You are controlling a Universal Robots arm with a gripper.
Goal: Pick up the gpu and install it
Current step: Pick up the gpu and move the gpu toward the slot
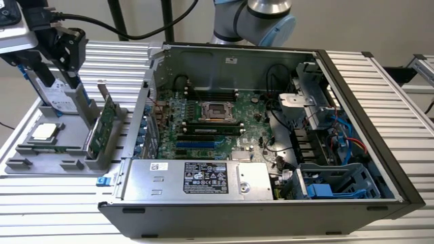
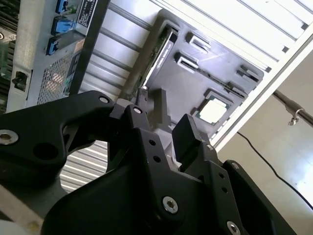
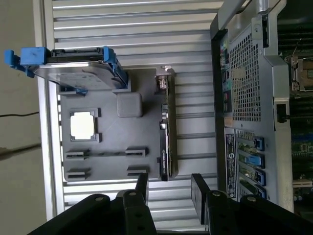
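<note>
Gripper [image 3: 171, 193] nearest: jaws spread, nothing between them, poised above grey tray [image 3: 115, 164], gap in line with gpu [image 3: 165, 142]; height above it hard to judge. That gpu stands on long edge in slot along tray edge closest to computer case [image 3: 244, 98], upper edge free so jaws can straddle it. Hard drive [image 3: 73, 68] upright at far tray end. Case lies open side up, motherboard [image 1: 203, 127] exposed to receive parts from above.

Soft, bright light fills the exterior view; the ribbed table [image 1: 388, 91] glares toward two o'clock, and the computer case [image 1: 237, 218] lies shaded inside. In the second wrist view the gripper [image 2: 171, 120] looks dark.
</note>
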